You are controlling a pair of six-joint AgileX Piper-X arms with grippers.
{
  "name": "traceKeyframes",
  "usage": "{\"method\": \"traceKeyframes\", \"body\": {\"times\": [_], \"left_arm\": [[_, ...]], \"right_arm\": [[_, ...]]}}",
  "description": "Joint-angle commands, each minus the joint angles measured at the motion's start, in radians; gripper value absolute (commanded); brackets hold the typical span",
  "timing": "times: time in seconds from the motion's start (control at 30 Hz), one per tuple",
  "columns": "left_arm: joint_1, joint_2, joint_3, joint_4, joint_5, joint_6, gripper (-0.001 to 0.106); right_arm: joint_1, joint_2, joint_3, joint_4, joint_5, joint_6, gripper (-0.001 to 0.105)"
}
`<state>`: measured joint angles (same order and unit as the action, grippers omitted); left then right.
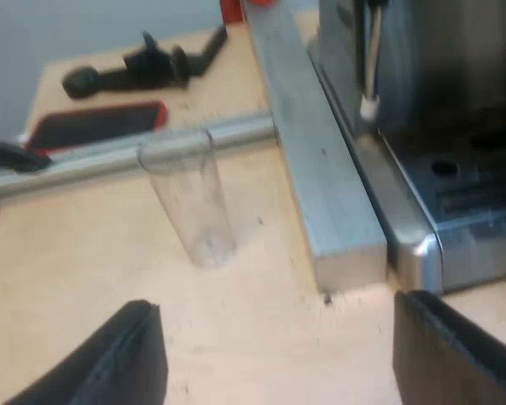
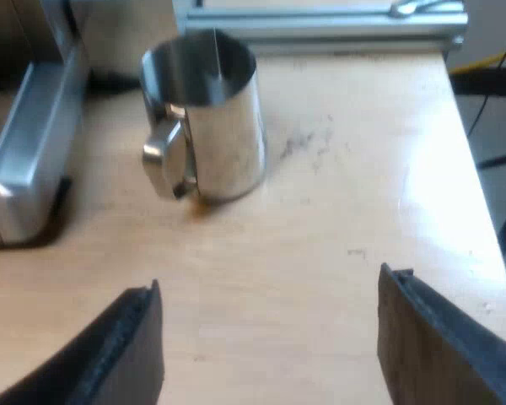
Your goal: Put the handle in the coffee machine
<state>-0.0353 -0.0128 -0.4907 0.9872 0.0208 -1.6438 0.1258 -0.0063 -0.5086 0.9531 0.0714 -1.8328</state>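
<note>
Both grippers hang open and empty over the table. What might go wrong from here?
The clear measuring glass stands upright just ahead of the left gripper; reaching forward may tip it. A metal bar lies between the glass and the espresso machine and might snag a sideways move. The metal mug stands ahead of the right gripper; a forward sweep might knock it over.

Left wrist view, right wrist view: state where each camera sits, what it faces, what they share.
Left wrist view: on the left arm, facing down and ahead at the measuring glass and espresso machine; open left end effector shows.
Right wrist view: on the right arm, facing down at the metal mug; open right end effector shows.
Both share the wooden table.
</note>
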Motion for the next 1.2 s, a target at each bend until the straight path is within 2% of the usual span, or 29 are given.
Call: {"method": "traceKeyframes", "body": {"times": [0.03, 1.2], "left_arm": [[-0.008, -0.139, -0.004, -0.006, -0.01, -0.012, 0.059], [-0.039, -0.139, -0.004, -0.006, -0.01, -0.012, 0.059]], "right_arm": [[-0.005, -0.041, 0.014, -0.007, -0.009, 0.001, 0.058], [-0.005, -0.041, 0.026, -0.011, -0.009, 0.004, 0.058]]}}
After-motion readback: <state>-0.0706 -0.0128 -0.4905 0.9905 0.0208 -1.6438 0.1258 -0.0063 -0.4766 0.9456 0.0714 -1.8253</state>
